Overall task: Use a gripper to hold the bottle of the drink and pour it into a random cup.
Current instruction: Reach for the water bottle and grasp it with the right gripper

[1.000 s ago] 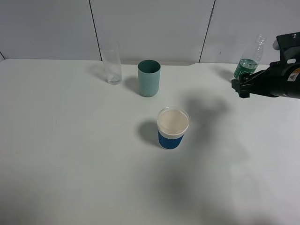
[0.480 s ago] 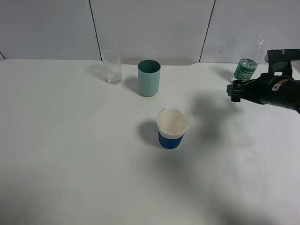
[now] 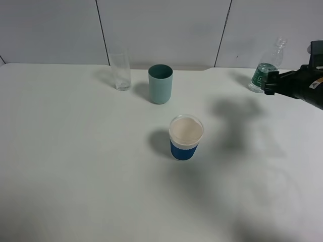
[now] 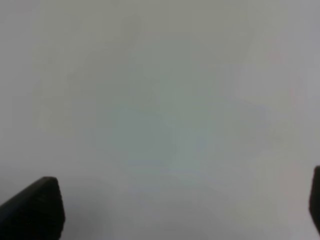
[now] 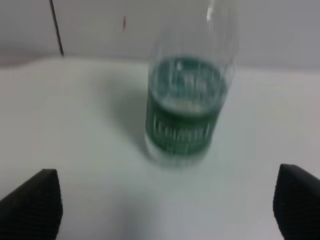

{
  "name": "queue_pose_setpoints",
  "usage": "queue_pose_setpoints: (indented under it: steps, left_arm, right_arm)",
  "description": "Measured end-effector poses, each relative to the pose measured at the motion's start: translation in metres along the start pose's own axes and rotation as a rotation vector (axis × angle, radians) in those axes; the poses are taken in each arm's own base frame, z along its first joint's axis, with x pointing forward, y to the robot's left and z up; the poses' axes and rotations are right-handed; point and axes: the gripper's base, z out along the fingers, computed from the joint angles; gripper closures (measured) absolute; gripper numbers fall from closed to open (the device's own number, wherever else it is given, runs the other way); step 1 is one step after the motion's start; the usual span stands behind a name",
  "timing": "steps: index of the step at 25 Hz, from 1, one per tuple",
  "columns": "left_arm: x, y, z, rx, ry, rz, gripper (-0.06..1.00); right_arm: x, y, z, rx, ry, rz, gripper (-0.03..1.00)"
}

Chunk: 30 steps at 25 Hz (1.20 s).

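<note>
**Right gripper open beside the bottle, nothing held**

The white table (image 3: 75,176) fills most of your overhead view, from the lower edge up to the wall line.

Your right gripper (image 3: 271,84) comes in from the right edge of the frame, in the upper right. Its jaws stand apart with nothing clamped between them. In the right wrist view the two dark fingertips (image 5: 31,206) sit wide at the near corners, and the gripper (image 5: 164,202) faces the bottle without enclosing it.

The left wrist view shows your left gripper (image 4: 175,206) over bare table. Its jaws are spread too and hold nothing.

The bottle of the drink (image 3: 264,72) stands upright in the upper right of the overhead frame, near the far edge of the table and just left of the right gripper's tips. Whether they touch it you cannot tell from this view. Its green label (image 5: 184,112) is blurred in the wrist view.

The cup (image 3: 185,137), white with a blue band, stands just right of centre. It is well apart from the bottle.

The teal tumbler (image 3: 160,83) is above the cup, at upper centre. The clear glass (image 3: 120,71) stands just left of the tumbler.
</note>
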Motion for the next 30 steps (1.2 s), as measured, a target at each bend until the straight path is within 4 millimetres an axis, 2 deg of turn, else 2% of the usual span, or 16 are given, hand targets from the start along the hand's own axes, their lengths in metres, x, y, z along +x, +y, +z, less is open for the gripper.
queue_pose_setpoints:
  steps: [3, 9, 14, 18, 22, 26, 30]
  left_arm:
    - [0.0, 0.0, 0.0, 0.0, 0.0, 0.0, -0.05]
    - [0.0, 0.0, 0.0, 0.0, 0.0, 0.0, -0.05]
    - [0.0, 0.0, 0.0, 0.0, 0.0, 0.0, -0.05]
    - [0.0, 0.0, 0.0, 0.0, 0.0, 0.0, -0.05]
    - [0.0, 0.0, 0.0, 0.0, 0.0, 0.0, -0.05]
    - [0.0, 0.0, 0.0, 0.0, 0.0, 0.0, -0.05]
    - [0.0, 0.0, 0.0, 0.0, 0.0, 0.0, -0.05]
  right_arm:
    - [0.002, 0.0, 0.005, 0.001, -0.036, -0.009, 0.13]
    - [0.025, 0.001, 0.018, 0.02, -0.001, -0.056, 0.13]
    - [0.034, -0.008, 0.023, 0.065, 0.0, -0.054, 0.13]
    - [0.034, -0.021, 0.022, 0.097, -0.019, -0.031, 0.13]
    - [0.035, -0.03, 0.021, 0.057, -0.033, 0.001, 0.13]
    - [0.033, -0.033, 0.022, 0.015, -0.054, 0.008, 0.13]
    - [0.023, -0.031, 0.03, -0.065, -0.071, -0.047, 0.13]
